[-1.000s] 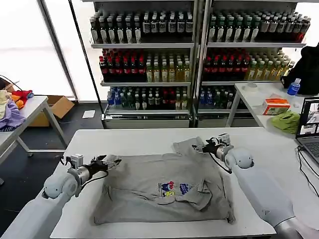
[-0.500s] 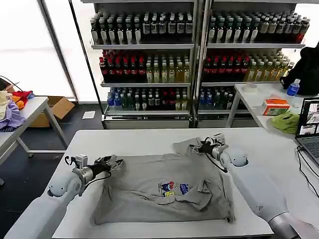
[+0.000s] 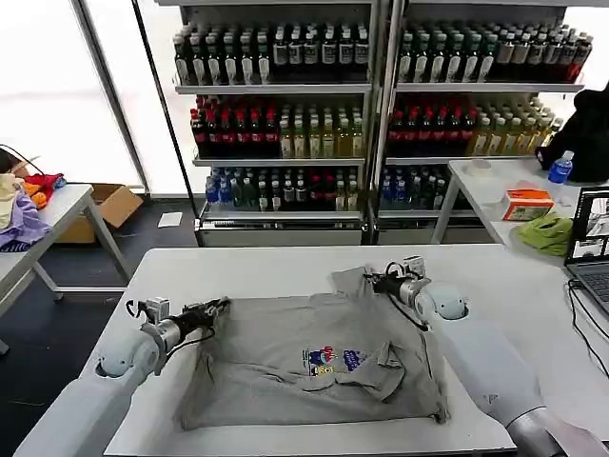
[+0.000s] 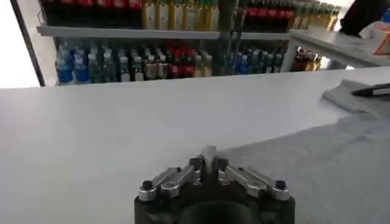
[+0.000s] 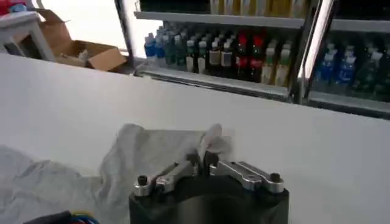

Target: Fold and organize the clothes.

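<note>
T-shirt (image 3: pixel 314 357): light grey, spread on the white table (image 3: pixel 238 271), front up, print near the middle.
Left gripper (image 3: pixel 215 308): at the shirt's left upper corner, fingers pinched together on a bit of grey fabric; the left wrist view showed the two fingers (image 4: pixel 196 165) closed with cloth between them.
Right gripper (image 3: pixel 373 280): at the far right sleeve, clenched on a fold of the shirt; in the right wrist view a tuft of fabric (image 5: pixel 210 139) stood up between the closed fingers.
Change, left: against the frame a second earlier the left gripper sat a little farther in over the shirt edge, fingers no longer spread, now nipped on the cloth.
Change, right: right gripper had slid slightly left and forward along the sleeve; the sleeve bunched more beside it.
Change, shirt: body lay almost as before, wrinkles much the same.
Long axis: ran left to right across the table.
Pointing: cannot tell for sure which end was collar; hem-like straight edge lay along the near side, the raised sleeve toward the far right.
Print (image 3: pixel 333 360): multicoloured, just left of a crumpled fold (image 3: pixel 385 367).
Around: laptop (image 3: pixel 590 243) at the right table edge, drink shelves (image 3: pixel 371 105) behind.
</note>
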You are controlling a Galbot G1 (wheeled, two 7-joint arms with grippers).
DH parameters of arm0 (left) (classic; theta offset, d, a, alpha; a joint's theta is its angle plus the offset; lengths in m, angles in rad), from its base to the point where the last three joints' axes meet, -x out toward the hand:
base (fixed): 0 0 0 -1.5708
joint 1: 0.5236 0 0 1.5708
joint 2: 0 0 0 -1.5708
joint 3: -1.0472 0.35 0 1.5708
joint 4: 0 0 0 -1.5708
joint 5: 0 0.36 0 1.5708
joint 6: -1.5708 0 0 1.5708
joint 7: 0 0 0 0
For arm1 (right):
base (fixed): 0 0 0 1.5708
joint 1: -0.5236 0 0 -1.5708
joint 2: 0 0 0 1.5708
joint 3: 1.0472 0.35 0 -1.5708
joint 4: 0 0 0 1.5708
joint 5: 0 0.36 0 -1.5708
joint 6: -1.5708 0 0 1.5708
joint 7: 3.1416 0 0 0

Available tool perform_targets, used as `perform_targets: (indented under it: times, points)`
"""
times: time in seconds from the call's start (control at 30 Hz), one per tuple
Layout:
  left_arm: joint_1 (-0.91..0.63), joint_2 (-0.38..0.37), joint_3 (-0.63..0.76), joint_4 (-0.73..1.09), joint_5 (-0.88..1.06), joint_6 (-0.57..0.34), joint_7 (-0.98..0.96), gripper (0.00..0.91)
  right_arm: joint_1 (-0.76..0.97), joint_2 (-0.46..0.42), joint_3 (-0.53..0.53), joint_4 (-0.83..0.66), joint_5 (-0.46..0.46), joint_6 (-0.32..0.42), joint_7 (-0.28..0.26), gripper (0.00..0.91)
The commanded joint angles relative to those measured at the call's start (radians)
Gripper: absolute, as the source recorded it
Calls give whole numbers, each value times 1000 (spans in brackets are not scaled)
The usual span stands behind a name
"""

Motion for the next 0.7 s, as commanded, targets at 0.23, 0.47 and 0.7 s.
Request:
perform_targets:
  times: [0.23, 0.47, 0.7]
  points:
    - [4, 18, -27, -129, -25, -35, -125, 10, -74, -59, 89, 179, 262, 25, 13, 0]
    - [70, 57, -90, -263, -52, -34, -140, 10, -199, -127, 177, 360, 338, 18, 42, 0]
    - [211, 93, -193, -402, -48, -17, -158, 10, -371, -186, 323, 586, 407, 10, 81, 0]
